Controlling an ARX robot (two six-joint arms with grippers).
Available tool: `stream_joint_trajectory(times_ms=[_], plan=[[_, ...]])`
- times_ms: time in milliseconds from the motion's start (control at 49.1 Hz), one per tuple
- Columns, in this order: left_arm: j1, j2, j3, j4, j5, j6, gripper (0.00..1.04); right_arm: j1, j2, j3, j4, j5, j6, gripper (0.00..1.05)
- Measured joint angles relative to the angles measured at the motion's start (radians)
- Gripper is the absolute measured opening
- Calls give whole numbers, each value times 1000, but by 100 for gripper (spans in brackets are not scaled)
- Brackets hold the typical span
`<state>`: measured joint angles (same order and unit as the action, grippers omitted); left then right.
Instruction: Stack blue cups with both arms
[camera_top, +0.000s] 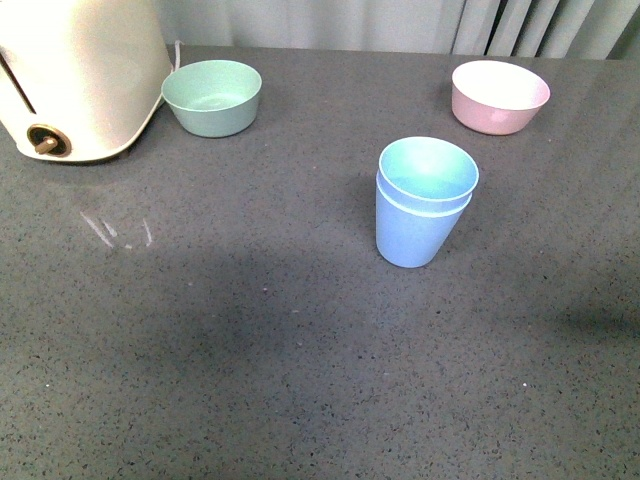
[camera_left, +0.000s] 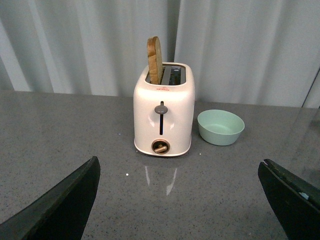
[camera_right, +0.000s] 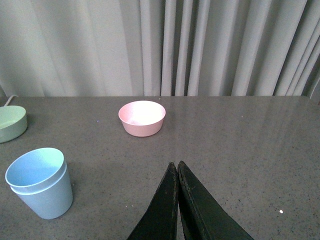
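Two blue cups (camera_top: 421, 203) stood nested upright mid-table, the pink bowl (camera_top: 498, 96) behind them, the green bowl (camera_top: 212, 97) beside the toaster (camera_left: 164, 114). Left gripper (camera_left: 180, 200) fingers spread wide; right gripper (camera_right: 177, 172) fingers pressed together, empty.

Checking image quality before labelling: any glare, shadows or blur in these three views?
Front view: sharp, broad soft shadows darken the near table, with faint streaky glare near the toaster. Left wrist view: the toaster reflects on the glossy tabletop; the left tool looks soft-edged. Right wrist view: evenly lit; the stacked blue cups cast a mild shadow.
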<state>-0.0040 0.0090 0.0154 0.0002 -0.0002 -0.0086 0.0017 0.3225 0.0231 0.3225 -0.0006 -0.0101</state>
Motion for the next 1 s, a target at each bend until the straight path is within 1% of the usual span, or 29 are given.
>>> stream_joint_trajectory(times_ms=[529, 590, 631, 997], plan=[[0, 0, 0, 0, 0, 0, 96, 0, -150, 0, -150, 0, 0, 2], [0, 0, 0, 0, 0, 0, 96, 0, -244, 0, -278, -1, 0, 2], [0, 0, 0, 0, 0, 0, 96, 0, -279, 0, -307, 2, 0, 2], [0, 0, 0, 0, 0, 0, 96, 0, -316, 0, -321, 0, 0, 2]])
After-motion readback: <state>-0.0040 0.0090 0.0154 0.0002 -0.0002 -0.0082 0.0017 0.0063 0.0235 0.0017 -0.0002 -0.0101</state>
